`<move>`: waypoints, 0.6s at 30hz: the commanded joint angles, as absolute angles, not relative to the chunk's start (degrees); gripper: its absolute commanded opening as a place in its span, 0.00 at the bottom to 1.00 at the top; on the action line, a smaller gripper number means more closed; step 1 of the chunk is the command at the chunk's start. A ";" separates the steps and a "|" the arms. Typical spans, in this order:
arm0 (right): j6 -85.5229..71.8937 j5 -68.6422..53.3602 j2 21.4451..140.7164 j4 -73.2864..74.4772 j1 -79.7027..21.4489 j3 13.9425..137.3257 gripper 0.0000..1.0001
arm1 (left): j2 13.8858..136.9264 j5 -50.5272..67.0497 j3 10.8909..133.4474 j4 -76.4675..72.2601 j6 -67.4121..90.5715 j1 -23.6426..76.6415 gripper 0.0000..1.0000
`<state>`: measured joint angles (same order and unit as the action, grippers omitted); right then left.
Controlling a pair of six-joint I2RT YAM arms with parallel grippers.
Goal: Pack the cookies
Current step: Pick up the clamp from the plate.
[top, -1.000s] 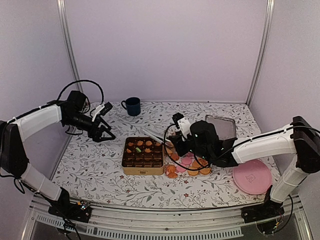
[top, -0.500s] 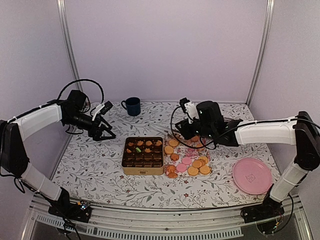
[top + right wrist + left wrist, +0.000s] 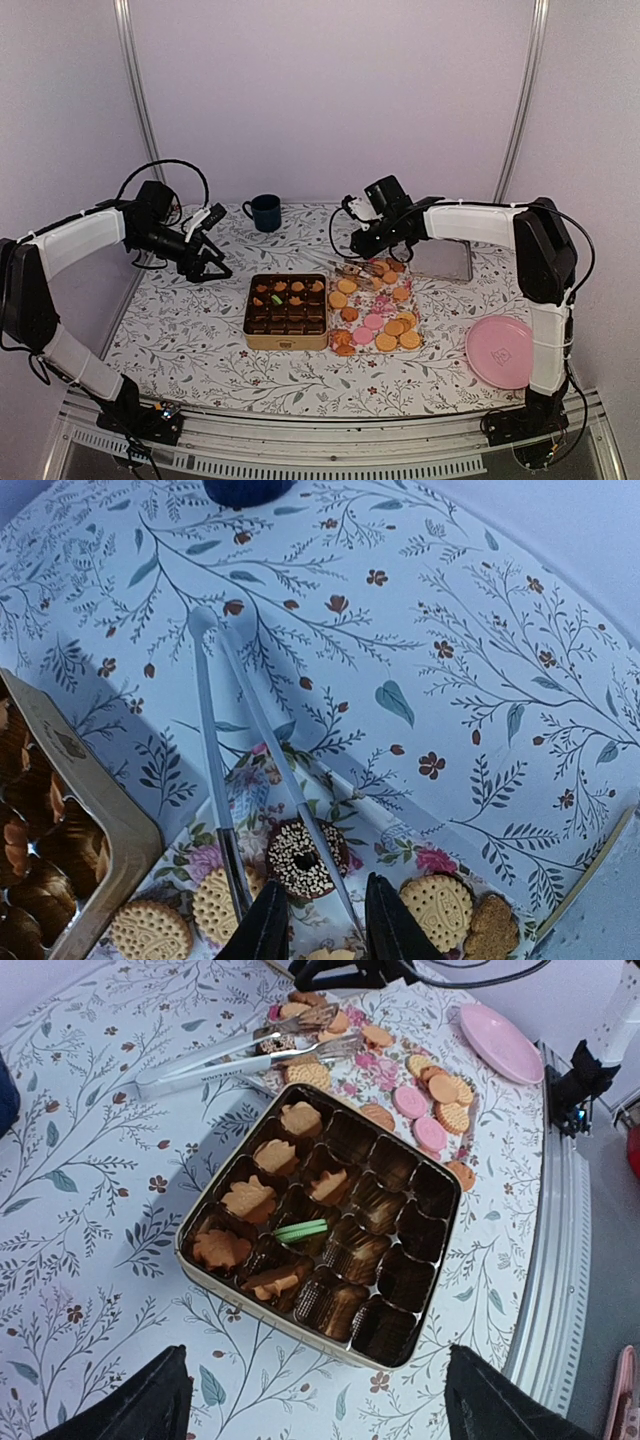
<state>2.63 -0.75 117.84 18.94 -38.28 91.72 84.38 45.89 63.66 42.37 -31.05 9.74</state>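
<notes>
Closely beside tin's [image 3: 287, 341] right edge, cookies [image 3: 385, 325]; tongs [image 3: 210, 1065] farther back.

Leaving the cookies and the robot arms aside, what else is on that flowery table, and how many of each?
Blue mug: 1
Pink plate: 1
Cookie tin: 1
Metal tongs: 1
Grey tray: 1
Floral sheet: 1
Total: 6

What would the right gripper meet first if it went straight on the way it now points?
Most likely the metal tongs: one arm runs between the right gripper's fingers, over a dark ring cookie. Depth is unclear.
</notes>
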 commanded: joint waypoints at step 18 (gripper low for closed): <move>15.94 1.59 128.63 32.38 -37.12 100.38 0.21 | 84.37 46.54 63.62 42.71 -31.84 10.54 0.88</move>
<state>14.26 0.40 126.93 30.61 -37.43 99.15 84.38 45.82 63.66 42.37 -31.33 10.11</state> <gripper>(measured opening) 0.223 0.878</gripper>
